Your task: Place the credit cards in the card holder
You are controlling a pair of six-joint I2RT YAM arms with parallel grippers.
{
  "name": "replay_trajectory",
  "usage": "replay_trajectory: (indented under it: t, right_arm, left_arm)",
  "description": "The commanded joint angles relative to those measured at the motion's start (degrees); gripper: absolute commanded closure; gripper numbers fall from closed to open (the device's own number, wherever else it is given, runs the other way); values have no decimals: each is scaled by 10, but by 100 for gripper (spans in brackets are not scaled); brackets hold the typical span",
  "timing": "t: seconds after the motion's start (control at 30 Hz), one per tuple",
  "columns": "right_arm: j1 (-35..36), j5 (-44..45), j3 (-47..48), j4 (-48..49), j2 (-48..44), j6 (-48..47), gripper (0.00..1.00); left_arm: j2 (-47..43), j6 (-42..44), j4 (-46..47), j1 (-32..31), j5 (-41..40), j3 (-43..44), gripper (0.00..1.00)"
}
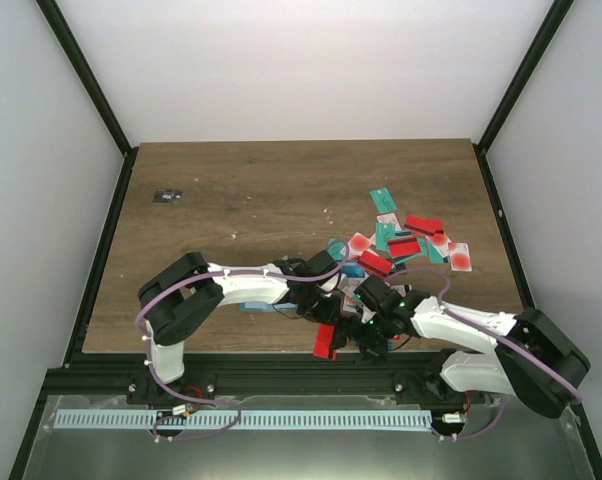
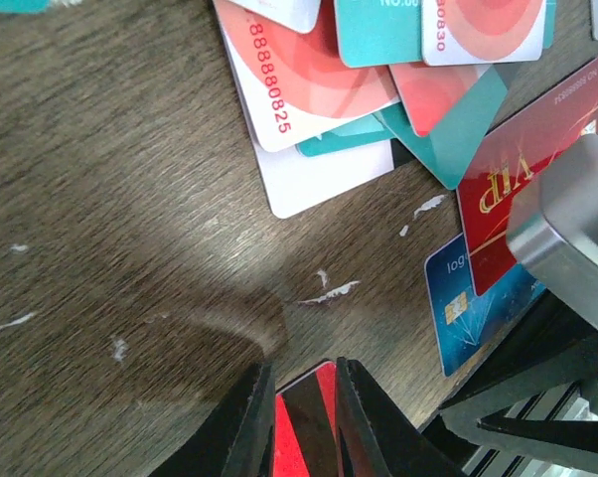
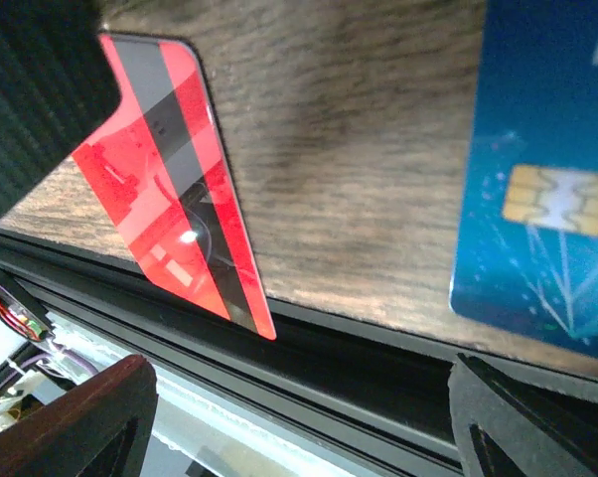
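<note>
Card (image 2: 309,427), thin red plastic, black stripe: lying beneath the part-open jaws of my left pincer (image 2: 302,370), overhanging the brown wooden table (image 2: 130,199) near edge. Stiff, light, slick; grip flat faces. Right pincer (image 3: 299,402) wide open, empty.

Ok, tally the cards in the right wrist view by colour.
red card, black stripe: 1
blue card, gold chip: 1
Total: 2
</note>
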Motion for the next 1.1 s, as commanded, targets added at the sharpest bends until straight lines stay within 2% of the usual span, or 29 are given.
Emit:
replay_trajectory:
  t: [0.0,0.23,0.57,0.73,1.07]
  right_arm:
    - [8,-21,-18,83,13,27,18]
    - [11,-23,-47,164,21,44,19]
    - [11,-17,-95,270,28,67,22]
    - [11,-12,-111,319,42,70,24]
    - [11,-7,-128,418,109,78,42]
  left_arm:
    - [-18,-11,-36,-3,-34,7,80]
    - [-56,-7,-99,-1,-56,25,81]
    - [-61,-23,-100,-1,-54,-43,88]
    - [-57,-31,-68,-6,-15,-80,89]
    - [-34,-44,-20,-17,33,-107,89]
